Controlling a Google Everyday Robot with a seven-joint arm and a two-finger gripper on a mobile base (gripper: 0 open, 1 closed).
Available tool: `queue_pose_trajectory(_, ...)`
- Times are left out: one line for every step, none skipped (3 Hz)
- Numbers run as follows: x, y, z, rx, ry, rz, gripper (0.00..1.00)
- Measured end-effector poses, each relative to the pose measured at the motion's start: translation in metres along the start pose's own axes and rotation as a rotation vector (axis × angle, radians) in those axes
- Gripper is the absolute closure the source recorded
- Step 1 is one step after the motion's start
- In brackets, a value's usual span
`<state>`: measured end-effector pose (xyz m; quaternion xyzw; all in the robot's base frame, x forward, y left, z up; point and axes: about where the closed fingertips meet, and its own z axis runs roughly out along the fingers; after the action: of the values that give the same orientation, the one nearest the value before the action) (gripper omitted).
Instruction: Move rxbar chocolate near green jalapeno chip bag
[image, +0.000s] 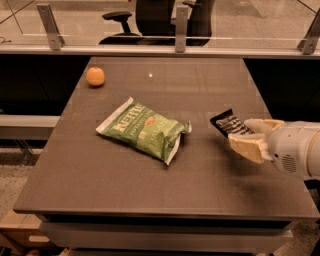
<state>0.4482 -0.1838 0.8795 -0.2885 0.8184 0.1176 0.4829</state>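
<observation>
The jaws of the gripper (241, 133) pinch one end of the chocolate bar (227, 122). One pale jaw lies along the bar's far side and the other along its near side. The bar's free end, black with rows of pale lettering, sticks out toward the middle of the worktop (150, 200). The gripper sits close to the right edge, about halfway between the far and near edges. The rounded white arm behind it reaches in from past that edge. The bar hangs just above the surface.

The chip bag (145, 130) lies flat near the middle of the worktop, a little toward the left edge. It is crinkled and set at a slant, and its white sealed end points toward the bar. A bare strip of worktop separates bag and bar. An orange (95, 76) rests near the far left corner, well apart from both.
</observation>
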Motion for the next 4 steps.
queue_pose_trajectory(0.009, 0.017, 0.002, -0.05, 0.012, -0.019, 1.0)
queue_pose_trajectory(0.015, 0.031, 0.007, -0.116, 0.033, -0.051, 1.0)
queue_pose_trajectory(0.021, 0.04, 0.014, -0.163, 0.051, -0.069, 1.0)
queue_pose_trajectory(0.026, 0.045, 0.023, -0.215, 0.059, -0.086, 1.0)
